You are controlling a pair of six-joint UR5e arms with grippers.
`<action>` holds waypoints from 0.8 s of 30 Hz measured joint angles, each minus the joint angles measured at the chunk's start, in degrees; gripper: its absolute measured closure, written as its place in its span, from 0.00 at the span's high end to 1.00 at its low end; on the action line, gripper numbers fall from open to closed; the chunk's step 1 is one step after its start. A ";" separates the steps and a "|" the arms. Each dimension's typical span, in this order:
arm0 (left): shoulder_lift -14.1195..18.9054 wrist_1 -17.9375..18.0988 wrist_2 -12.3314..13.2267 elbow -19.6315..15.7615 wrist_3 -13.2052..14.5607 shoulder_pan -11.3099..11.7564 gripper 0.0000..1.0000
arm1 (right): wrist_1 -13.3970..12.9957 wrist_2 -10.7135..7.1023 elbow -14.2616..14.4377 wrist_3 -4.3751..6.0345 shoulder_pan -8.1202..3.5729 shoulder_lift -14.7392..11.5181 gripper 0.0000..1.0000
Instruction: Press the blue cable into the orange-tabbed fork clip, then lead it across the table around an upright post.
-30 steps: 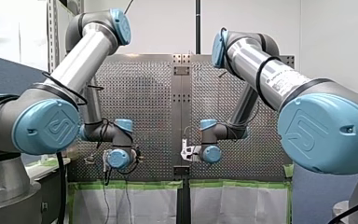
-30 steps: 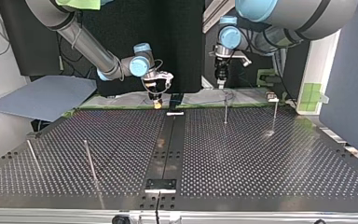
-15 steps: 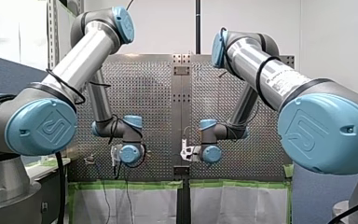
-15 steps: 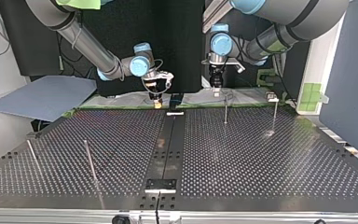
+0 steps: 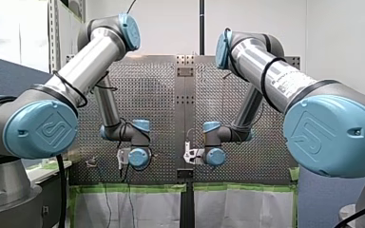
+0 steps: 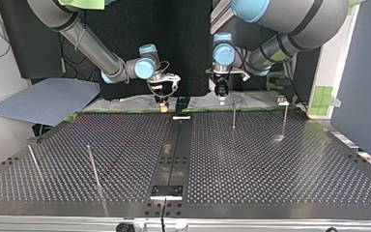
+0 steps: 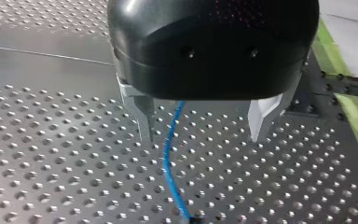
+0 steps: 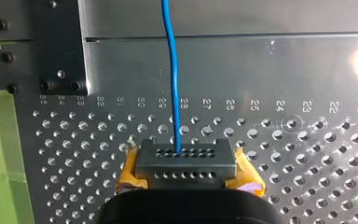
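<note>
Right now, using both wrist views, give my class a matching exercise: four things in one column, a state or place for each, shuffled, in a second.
Things
1. thin blue cable
2. metal-fingered black left gripper
3. yellow-padded right gripper
4. green tape strip

States or places
A. shut on the cable
B. at the edge of the perforated table
C. open, fingers wide apart
D. passes between the spread fingers

Pairs: 1-D; 2-C; 3-A; 4-B.

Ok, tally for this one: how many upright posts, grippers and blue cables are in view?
upright posts: 4
grippers: 2, my left gripper and my right gripper
blue cable: 1
total: 7
</note>
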 joint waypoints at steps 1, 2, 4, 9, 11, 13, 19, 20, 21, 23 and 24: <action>-0.53 -0.08 -0.10 0.54 0.03 -0.06 1.00 | 0.07 -0.01 0.00 0.00 0.02 0.00 0.00; -1.27 -0.25 -0.19 1.29 0.02 -0.13 1.00 | 0.13 -0.01 0.00 -0.03 0.04 0.00 0.00; -2.23 -0.71 -0.40 2.32 0.05 -0.17 1.00 | 0.29 -0.02 0.00 -0.08 0.05 0.00 0.00; -3.20 -2.66 -1.62 4.70 0.21 -0.14 1.00 | 0.54 -0.03 0.00 -0.22 0.07 0.00 0.00; -3.25 -3.42 -1.93 5.28 0.36 -0.01 1.00 | 0.58 -0.03 0.00 -0.27 0.07 0.00 0.00; -3.27 -3.95 -2.05 5.55 0.50 0.10 1.00 | 0.62 -0.01 0.00 -0.29 0.06 0.00 0.00; -3.30 -6.30 -3.22 5.65 2.36 -0.39 1.00 | 0.54 0.05 0.00 -0.28 -0.25 0.00 0.00; -3.29 -6.83 -3.71 5.55 2.90 -0.60 1.00 | 0.51 0.06 0.00 -0.28 -0.30 0.00 0.00; -3.29 -7.26 -4.11 5.48 3.32 -0.75 1.00 | 0.48 0.06 0.00 -0.27 -0.35 0.00 0.00; -3.28 -8.18 -4.91 5.15 4.30 -1.06 1.00 | 0.44 0.09 0.00 -0.27 -0.41 0.00 0.00; -3.28 -8.44 -5.14 4.94 4.71 -1.19 1.00 | 0.43 0.11 0.00 -0.27 -0.44 0.00 0.00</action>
